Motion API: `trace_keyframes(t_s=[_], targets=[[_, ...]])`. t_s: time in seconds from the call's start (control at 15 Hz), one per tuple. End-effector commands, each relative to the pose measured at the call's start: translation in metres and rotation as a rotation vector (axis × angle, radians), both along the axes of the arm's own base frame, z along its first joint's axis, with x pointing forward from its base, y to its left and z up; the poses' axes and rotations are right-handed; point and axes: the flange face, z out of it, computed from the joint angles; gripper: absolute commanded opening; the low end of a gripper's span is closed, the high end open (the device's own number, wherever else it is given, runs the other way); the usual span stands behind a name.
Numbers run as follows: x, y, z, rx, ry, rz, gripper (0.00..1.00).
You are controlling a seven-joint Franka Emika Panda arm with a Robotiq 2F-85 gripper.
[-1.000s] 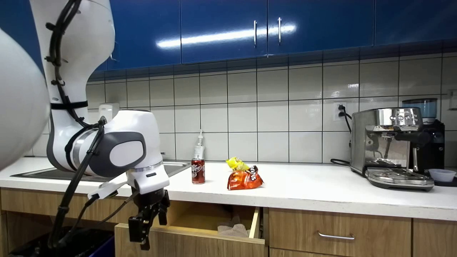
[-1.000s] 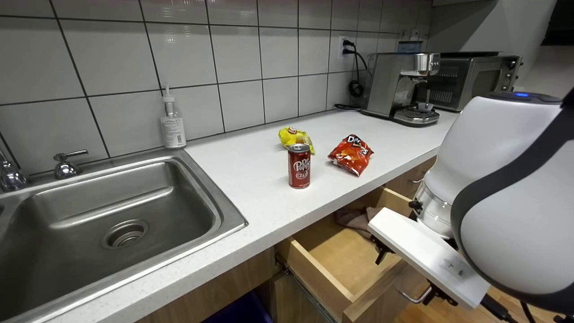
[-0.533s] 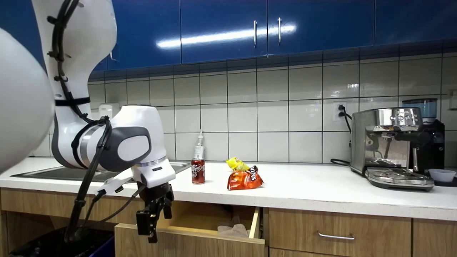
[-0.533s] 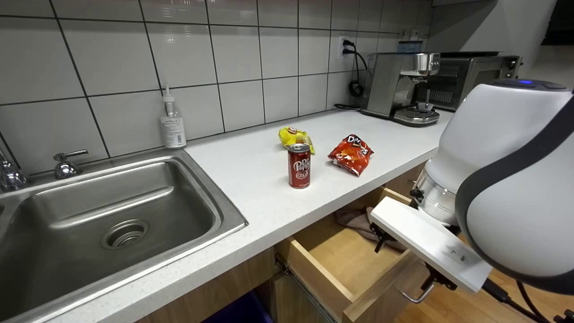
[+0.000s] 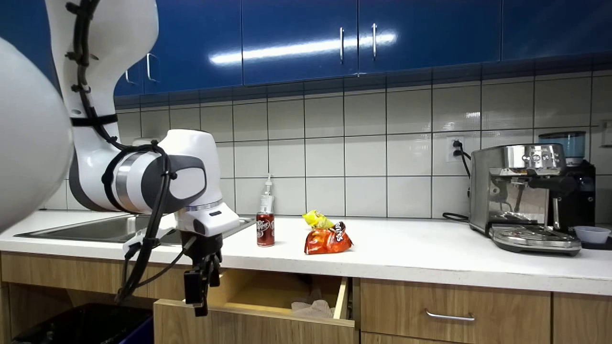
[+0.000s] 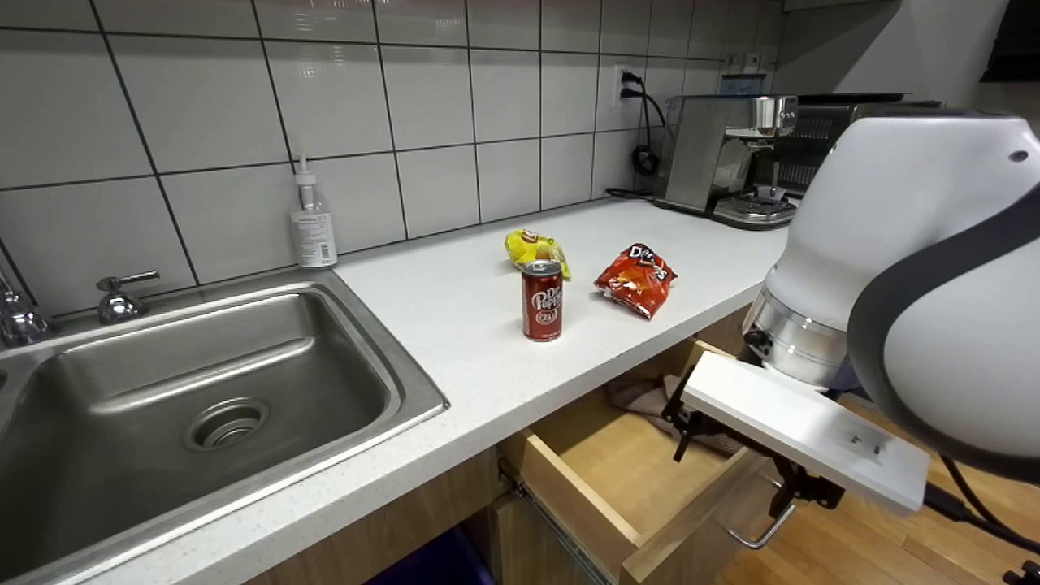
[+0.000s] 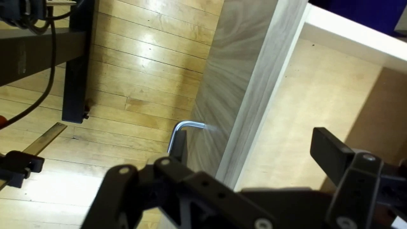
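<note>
Evidently, the drawer (image 7: pixel 318 95) stands pulled out, its front panel (image 7: pixel 235 79) lying between the fingers (image 7: pixel 332 154), which are spread wide and grip nothing, presumably to give that panel room. One is near the handle (image 7: pixel 189 123), contact not determinable; the other is above the drawer's inside. A red can (image 6: pixel 542 301) stands on the counter (image 6: pixel 467 357).

The tool (image 5: pixel 204 288) has risen relative to the open drawer (image 5: pixel 277 327). The cable (image 5: pixel 138 270) beside the tool now hangs higher.

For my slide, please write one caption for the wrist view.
Wrist view: open tool spread across the front panel of an open drawer, near its metal handle.
</note>
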Motion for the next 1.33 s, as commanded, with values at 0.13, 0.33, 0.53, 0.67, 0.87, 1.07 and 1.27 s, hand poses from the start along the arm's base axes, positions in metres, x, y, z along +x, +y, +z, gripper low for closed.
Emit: trace_keyframes(t_s=[0.13, 0.33, 0.53, 0.67, 0.87, 1.07, 1.27], targets=[[0.006, -0.003, 0.024, 0.021, 0.046, 0.18, 1.0], [0.012, -0.01, 0.025, 0.025, 0.071, 0.238, 1.0], [0.019, -0.022, 0.024, 0.019, 0.086, 0.267, 1.0], [0.022, -0.025, 0.025, 0.015, 0.081, 0.275, 1.0], [0.019, -0.026, 0.022, 0.017, 0.065, 0.242, 1.0], [0.019, -0.025, 0.023, 0.017, 0.064, 0.244, 1.0], [0.019, -0.025, 0.023, 0.017, 0.064, 0.245, 1.0]])
